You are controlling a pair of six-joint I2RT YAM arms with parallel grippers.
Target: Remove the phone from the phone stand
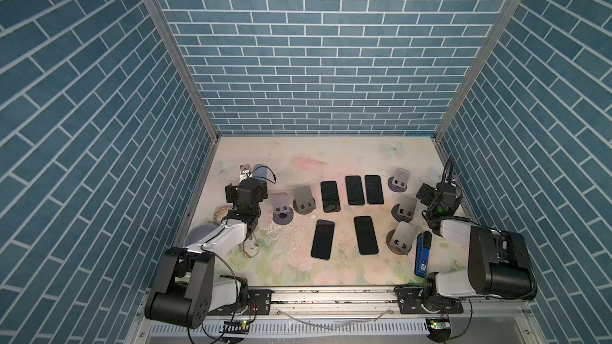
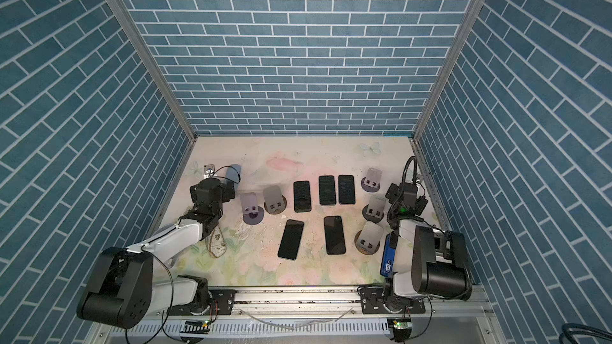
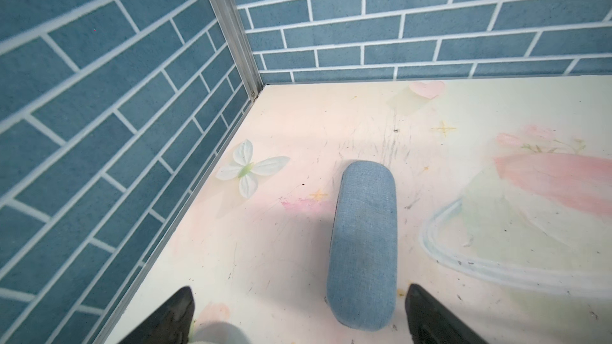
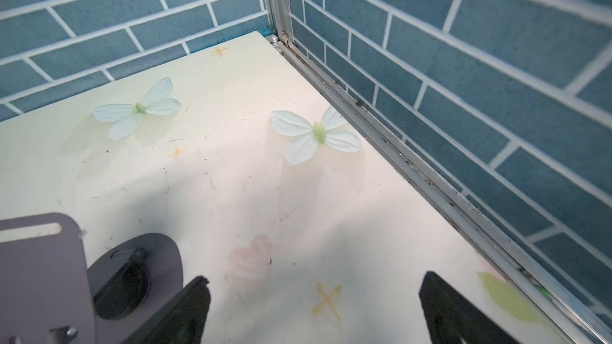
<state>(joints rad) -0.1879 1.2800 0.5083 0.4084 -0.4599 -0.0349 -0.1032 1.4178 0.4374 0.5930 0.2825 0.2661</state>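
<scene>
- left pincer [image 3: 299,292] spread, empty, facing a rounded blue woven case [image 3: 362,243].
- right pincer [image 4: 316,279] spread, empty, beside a matte grey stand [image 4: 43,276].
- both top views: five glossy slab phones [image 1: 330,196] lie flat on the floral table [image 2: 258,259]; all stands [image 1: 402,236] look bare, so check each lip before reaching.

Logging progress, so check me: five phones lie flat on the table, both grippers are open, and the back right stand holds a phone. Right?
Not quite. The back right stand is empty, as both top views show. The rest holds: five phones lie flat on the table, and the left gripper and right gripper are open.
</scene>
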